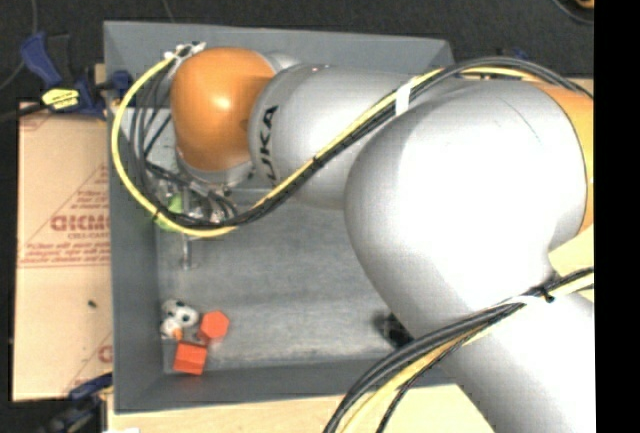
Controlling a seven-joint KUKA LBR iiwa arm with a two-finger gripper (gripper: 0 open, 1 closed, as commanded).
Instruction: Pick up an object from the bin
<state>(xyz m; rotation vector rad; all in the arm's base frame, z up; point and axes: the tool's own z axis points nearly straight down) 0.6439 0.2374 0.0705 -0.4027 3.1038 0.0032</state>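
Three small things lie on the bin [300,291] floor: an orange cube [190,358], with an orange disc [214,325] and a white piece [177,320] just beyond it. The claw [186,239] hangs farther beyond the cube, apart from all three; whether it is released or clenched cannot be told. Judged: nothing picked yet, so the whole grasp and lift are left.

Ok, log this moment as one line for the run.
gripper: over bin left side, apart from things | lower-left corner: orange block, orange round piece, white piece | held: cannot tell
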